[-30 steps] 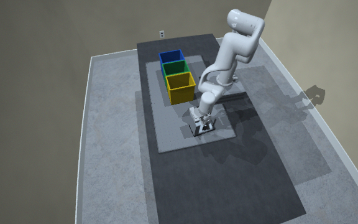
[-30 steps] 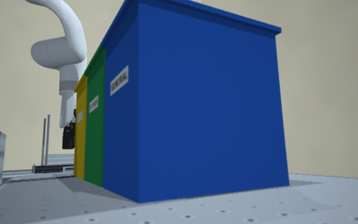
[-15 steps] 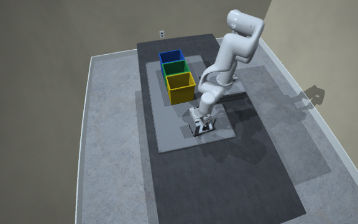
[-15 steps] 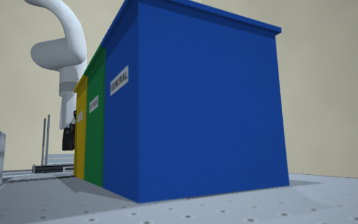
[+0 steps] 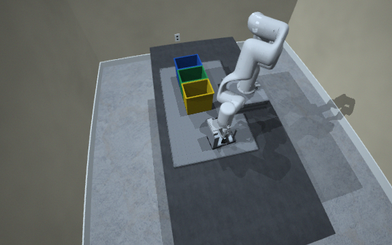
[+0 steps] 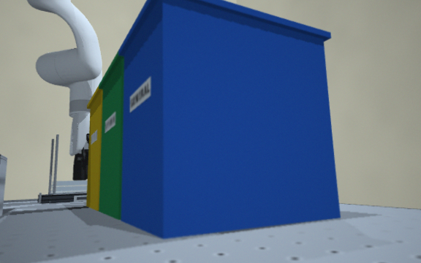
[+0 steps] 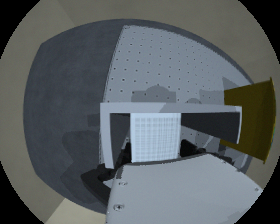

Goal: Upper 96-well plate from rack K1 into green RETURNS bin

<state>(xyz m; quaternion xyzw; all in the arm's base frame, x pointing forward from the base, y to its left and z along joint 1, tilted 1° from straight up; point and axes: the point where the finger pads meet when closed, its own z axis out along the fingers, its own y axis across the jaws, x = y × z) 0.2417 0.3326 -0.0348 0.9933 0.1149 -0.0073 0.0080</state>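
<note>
The stack rack K1 [image 5: 220, 137] stands on the light perforated plate near its front right. Its upper 96-well plate shows in the wrist view [image 7: 153, 137] as a white gridded rectangle inside the rack frame. My gripper [image 5: 224, 133] is open and hangs right over the rack, fingers at the plate; whether they touch it I cannot tell. The green bin [image 5: 192, 75] stands upright between the blue bin [image 5: 187, 62] and the yellow bin [image 5: 198, 95]. In the exterior view the green bin [image 6: 111, 146] shows as a narrow strip and my gripper [image 6: 80, 166] is partly hidden behind the yellow bin [image 6: 94, 153].
The three bins stand in a tight row behind and left of the rack. The blue bin [image 6: 229, 120] fills most of the exterior view. The arm's base [image 5: 247, 90] stands right of the bins. Thin rack posts [image 6: 53, 164] rise left of the gripper.
</note>
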